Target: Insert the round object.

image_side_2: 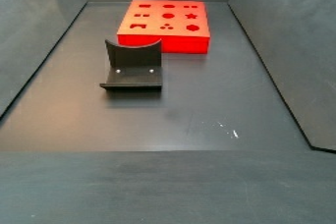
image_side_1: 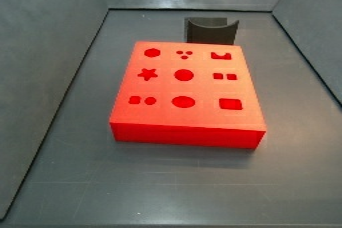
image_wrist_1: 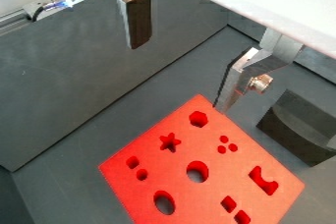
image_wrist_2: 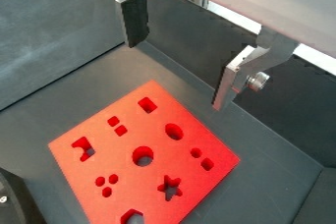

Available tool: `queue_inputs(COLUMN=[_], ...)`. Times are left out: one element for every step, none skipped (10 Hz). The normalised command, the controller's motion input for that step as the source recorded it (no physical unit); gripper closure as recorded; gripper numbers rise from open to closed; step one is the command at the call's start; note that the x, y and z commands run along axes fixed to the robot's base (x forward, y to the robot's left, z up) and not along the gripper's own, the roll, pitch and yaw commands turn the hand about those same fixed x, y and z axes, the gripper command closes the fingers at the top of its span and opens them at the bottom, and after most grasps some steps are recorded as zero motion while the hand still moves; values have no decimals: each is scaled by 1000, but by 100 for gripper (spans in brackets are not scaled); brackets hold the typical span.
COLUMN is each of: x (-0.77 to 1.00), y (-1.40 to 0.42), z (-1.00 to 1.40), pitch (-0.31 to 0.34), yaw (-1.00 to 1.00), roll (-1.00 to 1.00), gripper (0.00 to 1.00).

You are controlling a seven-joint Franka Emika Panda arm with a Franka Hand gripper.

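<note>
The purple rod shows in no view. The red block [image_side_1: 187,119] with several shaped holes lies flat on the dark floor; it also shows in the other side view [image_side_2: 164,43] and in both wrist views [image_wrist_1: 168,169] [image_wrist_2: 144,120]. My gripper [image_wrist_1: 182,76] [image_wrist_2: 178,74] is open, its two fingers [image_wrist_1: 138,27] [image_wrist_2: 241,76] far apart with nothing between them. It hangs high above the floor, between the block's corner and the bin wall. It does not show in either side view.
The dark fixture [image_side_2: 132,66] with a curved cradle stands on the floor beside the red block, apart from it; it also shows in a side view [image_side_1: 210,30] and a wrist view [image_wrist_1: 302,125]. Sloping dark bin walls [image_side_1: 67,62] enclose the floor.
</note>
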Motion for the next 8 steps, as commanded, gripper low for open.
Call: queue_inputs(x=[0, 3, 0, 500, 1000, 1000, 1000, 1000], y=[-89, 0, -51, -220, -151, 0, 0, 0], z=[-69, 0, 0, -226, -351, -266, -249, -211], pitch=[0, 27, 0, 29, 51, 0, 0, 0], yaw=[0, 0, 0, 0, 37, 54, 49, 9], roll=[27, 0, 0, 96, 110, 0, 0, 29], gripper=[100, 100, 100, 100, 100, 100, 100, 100])
